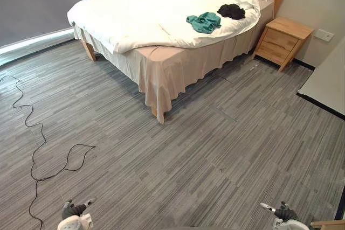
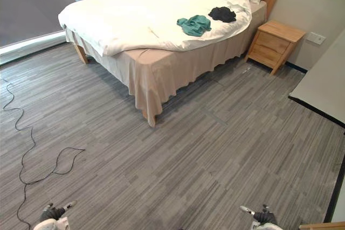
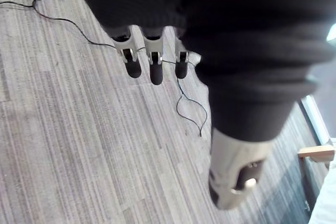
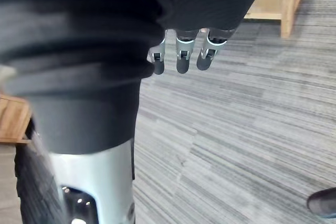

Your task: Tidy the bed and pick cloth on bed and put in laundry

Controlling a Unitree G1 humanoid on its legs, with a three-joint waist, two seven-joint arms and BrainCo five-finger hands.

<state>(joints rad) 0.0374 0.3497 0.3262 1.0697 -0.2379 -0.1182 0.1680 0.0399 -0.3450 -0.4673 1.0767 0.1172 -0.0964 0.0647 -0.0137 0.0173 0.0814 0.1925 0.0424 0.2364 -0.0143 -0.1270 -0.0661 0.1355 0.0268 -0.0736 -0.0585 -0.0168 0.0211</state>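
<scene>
The left hand point(image 3: 153, 70) and right hand point(image 4: 181, 60) hang over the floor point(image 1: 188, 160), fingers loose and straight, holding nothing. A green cloth point(image 1: 204, 22) and a black cloth point(image 1: 231, 11) lie on the bed point(image 1: 135, 20), well apart from both hands.

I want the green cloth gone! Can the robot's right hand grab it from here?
Probably not yet. The green cloth lies on the bed, far across the floor from the right hand, which hangs open, low down. Nothing blocks the way; it likely must walk closer first.
</scene>
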